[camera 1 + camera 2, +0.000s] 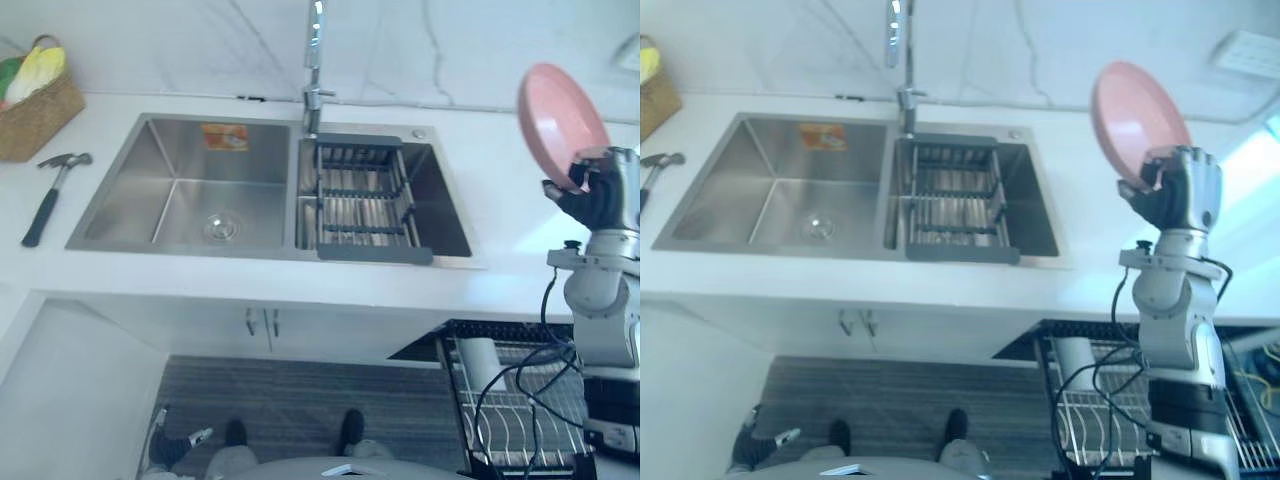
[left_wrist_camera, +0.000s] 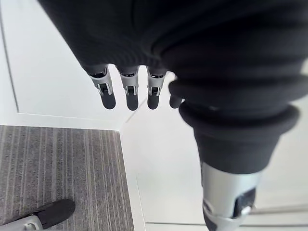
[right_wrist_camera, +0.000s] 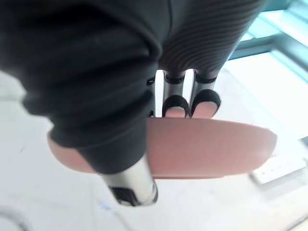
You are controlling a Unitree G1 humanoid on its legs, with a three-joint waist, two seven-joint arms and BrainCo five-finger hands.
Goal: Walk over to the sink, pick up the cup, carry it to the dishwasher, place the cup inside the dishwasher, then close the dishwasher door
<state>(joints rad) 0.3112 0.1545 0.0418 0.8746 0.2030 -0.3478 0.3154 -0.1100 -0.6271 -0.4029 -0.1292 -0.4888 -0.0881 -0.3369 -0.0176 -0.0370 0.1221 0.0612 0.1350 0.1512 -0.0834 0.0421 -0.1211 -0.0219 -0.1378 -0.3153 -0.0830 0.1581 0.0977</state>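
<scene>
Over the white counter (image 1: 300,290), right of the sink (image 1: 180,200), the right hand (image 1: 1180,190) clutched a pink plate (image 1: 1130,110) by its rim, on edge, with the dishwasher rack (image 1: 1095,430) below it and nearer the robot; the left hand (image 2: 127,91) hung slack and empty.

Left basin (image 1: 180,200) open; dark rack (image 1: 365,200) spans the right basin (image 1: 442,205), faucet (image 1: 314,60) rises top centre, hammer (image 1: 48,200) and basket (image 1: 35,115) upper left, right hand (image 1: 595,195) holds pink plate (image 1: 560,115) upper right.

Lower rim of the plate (image 1: 560,110) behind the right hand (image 1: 593,197), basket (image 1: 35,118) and faucet (image 1: 314,70) partly beyond the edges.
</scene>
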